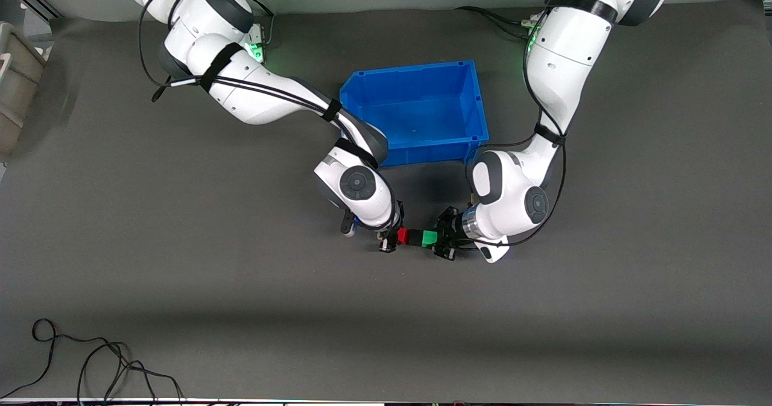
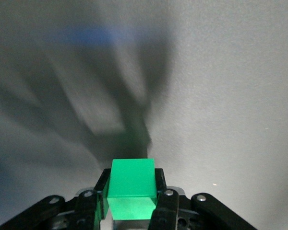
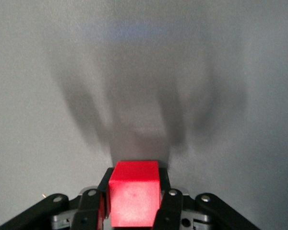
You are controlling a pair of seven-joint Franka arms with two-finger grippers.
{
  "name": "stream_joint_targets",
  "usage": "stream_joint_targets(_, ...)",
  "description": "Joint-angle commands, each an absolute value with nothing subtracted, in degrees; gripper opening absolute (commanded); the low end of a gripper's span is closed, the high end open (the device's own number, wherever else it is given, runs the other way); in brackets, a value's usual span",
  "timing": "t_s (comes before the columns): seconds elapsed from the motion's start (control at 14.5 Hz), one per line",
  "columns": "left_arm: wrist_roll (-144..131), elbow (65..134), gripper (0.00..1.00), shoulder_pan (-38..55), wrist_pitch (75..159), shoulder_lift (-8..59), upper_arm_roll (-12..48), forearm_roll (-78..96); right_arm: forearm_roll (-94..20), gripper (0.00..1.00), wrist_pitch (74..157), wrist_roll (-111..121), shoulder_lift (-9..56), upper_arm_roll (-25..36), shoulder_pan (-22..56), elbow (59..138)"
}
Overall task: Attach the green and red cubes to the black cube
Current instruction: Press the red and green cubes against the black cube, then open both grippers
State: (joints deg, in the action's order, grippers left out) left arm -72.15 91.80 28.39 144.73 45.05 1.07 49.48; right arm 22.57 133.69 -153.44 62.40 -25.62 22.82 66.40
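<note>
Cubes lined up, red–black–green.
The right end effector [image 1: 391,238] grips the red cube [image 1: 402,236], the left end effector [image 1: 442,241] the green cube [image 1: 429,237], both against the black cube [image 1: 415,236]; only letting go looks left.

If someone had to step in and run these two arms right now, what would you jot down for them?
Left tool: shut on the green cube, over the mat nearer the front camera than the blue bin.
Right tool: shut on the red cube, beside it.
Black cube: sits between the red and green cubes; all three form one row. Whether it is really joined to them I cannot tell.
Done: both coloured cubes picked up and brought against the black one.
Left: confirm the three hold together, then let go and pull the arms back. The bin has nothing in it.
</note>
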Motion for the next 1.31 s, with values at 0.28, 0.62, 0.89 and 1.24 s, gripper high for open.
stream_joint_targets(0.28,-75.67,90.00,0.16,29.97,145.99,46.14,-0.09,49.13,24.61,0.94,132.71,-154.78,64.07,-24.70,24.43,63.46)
stream_joint_targets(0.62,-75.59,90.09,0.14,29.97,145.81,46.14,0.09,48.78,23.82,1.00,132.19,-151.45,61.45,-24.52,22.07,64.77)
stream_joint_targets(0.89,-75.23,90.79,0.34,31.02,145.90,46.49,-0.09,47.90,23.91,1.00,132.28,-150.82,54.69,-25.57,17.68,71.44)
stream_joint_targets(1.24,-75.67,90.79,0.76,30.94,145.55,46.50,-0.09,47.90,23.91,1.00,132.10,-145.03,45.02,-31.27,8.11,83.65)
